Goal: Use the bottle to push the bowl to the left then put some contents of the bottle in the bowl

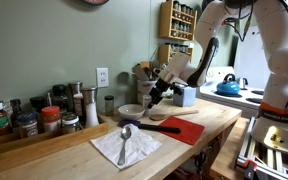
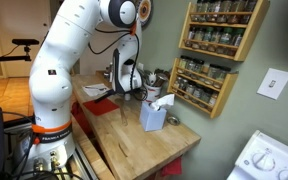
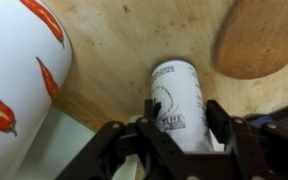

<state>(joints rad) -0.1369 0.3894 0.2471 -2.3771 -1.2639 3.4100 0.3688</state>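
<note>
1. At the hand [image 3: 180,125], wrist view: my two fingers are pressed in on the bottle [image 3: 176,92], one on each side of its dark-printed label, with the pale cap pointing toward the camera.
2. In an exterior view, the hand [image 1: 160,92] hangs low over the desk [image 1: 54,152], just beside the bowl [image 1: 131,112].
3. Item, the bowl: white, shallow, and standing on bare wood. The white glazed wall with red chilli marks [image 3: 14,80] near the bottle in the wrist view is, I judge, the utensil crock. I cannot tell whether bottle and bowl are touching.
4. Item, a round wooden piece [image 3: 259,35] lies near the bottle on the opposite side.
5. Risk: the pinch holds a smooth cylinder, so a sideways shove against the bowl could twist or slide the bottle in my fingers.
6. Risk: an off-centre push could spin the bowl and send it askew toward the white mill [image 1: 90,108] or the spice jars [image 1: 24,120].
7. Risk: a hasty tilt could scatter the contents over the rim. I cannot tell whether the cap is open.
8. Surface: a pale wood-block desk carrying a red mat [image 1: 184,128] and a spoon [image 1: 125,140] on a napkin [image 1: 136,152].
9. Surface: a blue box [image 2: 152,115] stands toward the wall.
10. Room: a green wall with a spice rack [image 2: 219,50] and an outlet [image 1: 102,77], and a blue kettle [image 1: 227,87] beyond the desk's end.
</note>
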